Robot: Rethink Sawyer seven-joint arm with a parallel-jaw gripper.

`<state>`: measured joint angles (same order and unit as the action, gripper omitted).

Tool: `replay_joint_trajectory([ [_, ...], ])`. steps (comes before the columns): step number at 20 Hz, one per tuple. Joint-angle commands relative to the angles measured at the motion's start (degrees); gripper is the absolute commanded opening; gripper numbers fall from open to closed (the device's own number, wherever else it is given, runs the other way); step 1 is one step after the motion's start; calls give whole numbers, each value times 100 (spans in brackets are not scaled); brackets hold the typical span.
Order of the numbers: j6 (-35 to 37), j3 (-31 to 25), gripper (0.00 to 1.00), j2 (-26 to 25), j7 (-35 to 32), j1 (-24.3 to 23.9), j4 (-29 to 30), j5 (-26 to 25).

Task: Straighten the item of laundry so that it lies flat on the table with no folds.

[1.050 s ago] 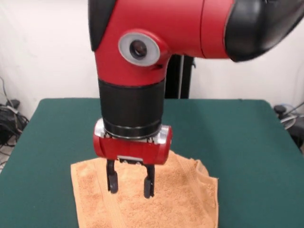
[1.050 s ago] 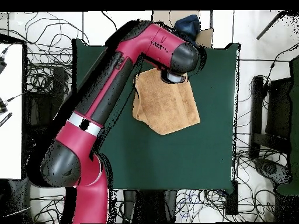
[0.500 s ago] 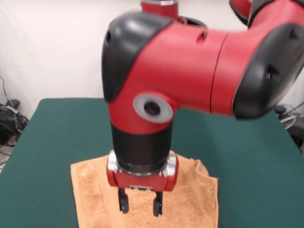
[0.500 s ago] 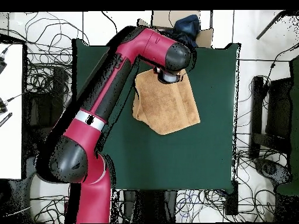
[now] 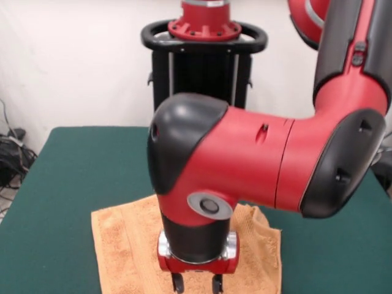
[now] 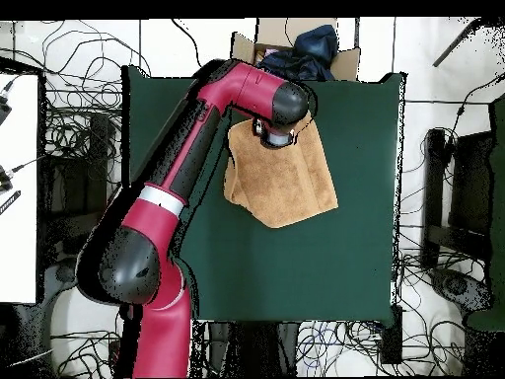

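The gripper, fingers parted and holding nothing, sits low over the towel at the bottom centre of the front view, on the table

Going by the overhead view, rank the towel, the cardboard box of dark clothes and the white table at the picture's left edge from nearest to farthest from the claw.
1. The towel: directly under the claw, which is over its upper end.
2. The cardboard box: just past the green table's top edge, up and right of the claw.
3. The white table: far off at the picture's left edge.
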<state>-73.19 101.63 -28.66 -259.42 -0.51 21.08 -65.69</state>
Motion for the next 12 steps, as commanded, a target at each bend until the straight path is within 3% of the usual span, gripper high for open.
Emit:
replay_joint_trajectory([
  [1,-767,-697,100,54,-524,-99,-667,247],
  [12,-1597,-1091,100,457,-645,260,-347,220],
])
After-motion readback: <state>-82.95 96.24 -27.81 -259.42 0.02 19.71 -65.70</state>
